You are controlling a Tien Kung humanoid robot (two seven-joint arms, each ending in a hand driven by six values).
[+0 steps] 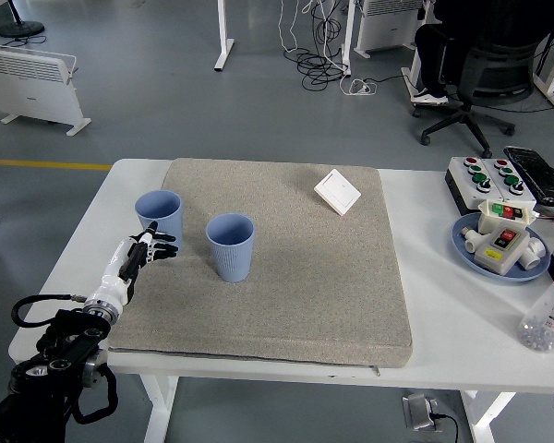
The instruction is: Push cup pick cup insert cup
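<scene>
2 pale blue ribbed plastic cups stood upright on the grey felt mat (314,277): the left cup (160,216) near its left edge, the right cup (231,246) just beside. The left hand (134,260) hovered below the left cup, fingers (163,250) relaxed, holding nothing. Both looked light and tippy (best pushed low, gripped mid-wall). Open mat lay rightward.
</scene>
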